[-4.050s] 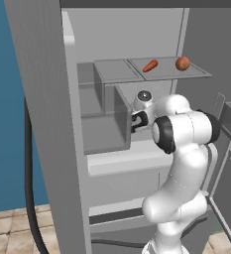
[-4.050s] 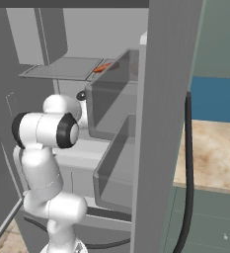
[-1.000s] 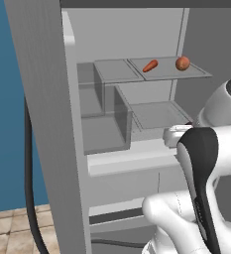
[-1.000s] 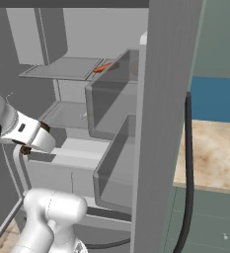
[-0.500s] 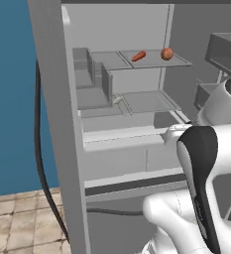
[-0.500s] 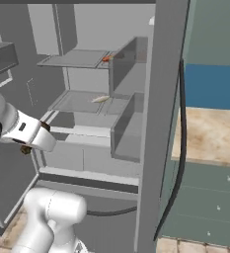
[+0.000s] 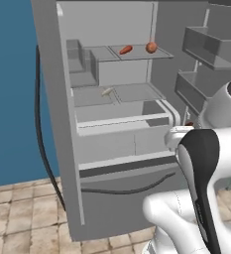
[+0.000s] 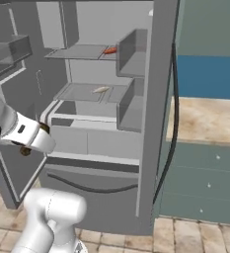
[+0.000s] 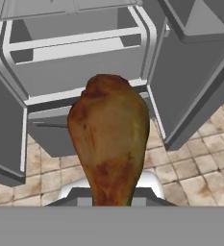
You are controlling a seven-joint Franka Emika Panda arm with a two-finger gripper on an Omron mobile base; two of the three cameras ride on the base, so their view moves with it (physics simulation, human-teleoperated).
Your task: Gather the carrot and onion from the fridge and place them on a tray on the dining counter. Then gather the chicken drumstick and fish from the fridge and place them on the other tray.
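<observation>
While the fridge (image 7: 112, 119) stands open ahead of the base, each view gives the following.

Left base view, fridge: its door is swung wide to the right, with door bins (image 7: 206, 47) on the inner side.
Left base view, upper shelf: the carrot (image 7: 126, 49) lies left of the onion (image 7: 151, 47), near each other but apart, towards the far right of the shelf.
Left base view, middle shelf: the fish (image 7: 107, 91), pale and small, lies near the shelf's middle.
Left base view, arm: the white arm (image 7: 201, 163) rises at the near right, in front of the fridge's lower part; a small reddish-brown spot beside its wrist is too small to name.
Left base view, surroundings: a blue wall (image 7: 13, 89) is at the left and a tiled floor (image 7: 23, 218) lies below.

Right base view, fridge: the carrot (image 8: 109, 50) shows on the upper shelf and the fish (image 8: 100, 90) on the shelf below.
Right base view, gripper: the gripper (image 8: 25, 149) is at the near left, outside the fridge and low before the open door, with a brown piece showing under it.
Right base view, surroundings: a black door handle runs down the fridge's right side; a teal cabinet (image 8: 200, 178) stands to the right.

Hand view, gripper state: the jaws are closed tight on the chicken drumstick (image 9: 109, 139).
Hand view, drumstick: the drumstick stands up from the bottom of the view, thick end away from the hand, browned and mottled.
Hand view, background: the fridge's lower drawers (image 9: 75, 62) and the tiled floor lie beyond it.
</observation>
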